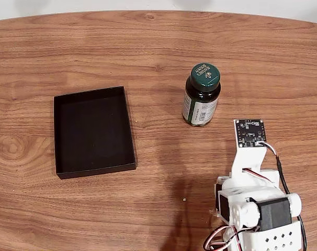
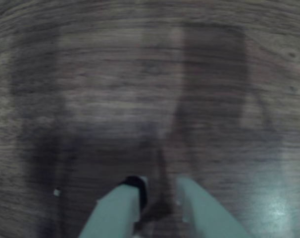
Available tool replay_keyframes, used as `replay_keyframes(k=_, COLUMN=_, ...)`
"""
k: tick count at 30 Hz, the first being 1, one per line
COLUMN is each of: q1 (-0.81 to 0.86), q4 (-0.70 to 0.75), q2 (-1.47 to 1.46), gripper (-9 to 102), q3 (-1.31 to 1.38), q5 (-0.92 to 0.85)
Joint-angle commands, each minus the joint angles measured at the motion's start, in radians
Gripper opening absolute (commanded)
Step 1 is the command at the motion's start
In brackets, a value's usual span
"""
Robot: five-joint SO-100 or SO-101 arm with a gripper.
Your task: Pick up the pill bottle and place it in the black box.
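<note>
In the blurred wrist view the pale two-finger gripper [image 2: 160,191] hangs over bare wood, its fingers [image 2: 118,208] slightly parted and grasping nothing. In the fixed view the white arm [image 1: 255,204] sits at the lower right of the brown wood-grain table [image 1: 163,42]. The small dark-green glass-like pill bottle [image 1: 201,95] stands upright just beyond it, round cap carrying gold print that seems to read "Nature's Bounty", too small to be sure; its white-and-green paper label is illegible. The shallow matte black rectangular box [image 1: 93,130] lies well apart to the left, with open wood between them.
</note>
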State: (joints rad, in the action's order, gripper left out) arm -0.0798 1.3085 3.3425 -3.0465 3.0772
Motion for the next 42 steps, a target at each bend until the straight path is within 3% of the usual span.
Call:
replay_keyframes(k=1, q1=-0.009, q4=-0.091, q2=-0.003, gripper=11, q3=0.017, q5=0.023)
replay_keyframes(k=7, q1=-0.005, q4=-0.209, q2=-0.003, gripper=23, q3=0.017, q5=0.077)
replay_keyframes(k=15, q1=-0.012, q4=-0.368, q2=-0.025, gripper=27, q3=0.017, q5=0.043)
replay_keyframes(k=23, q1=0.015, q4=-0.715, q2=-0.265, gripper=33, q3=0.017, q5=0.038)
replay_keyframes(k=42, q1=0.06, q4=-1.382, q2=-0.769, gripper=41, q3=0.031, q5=0.026)
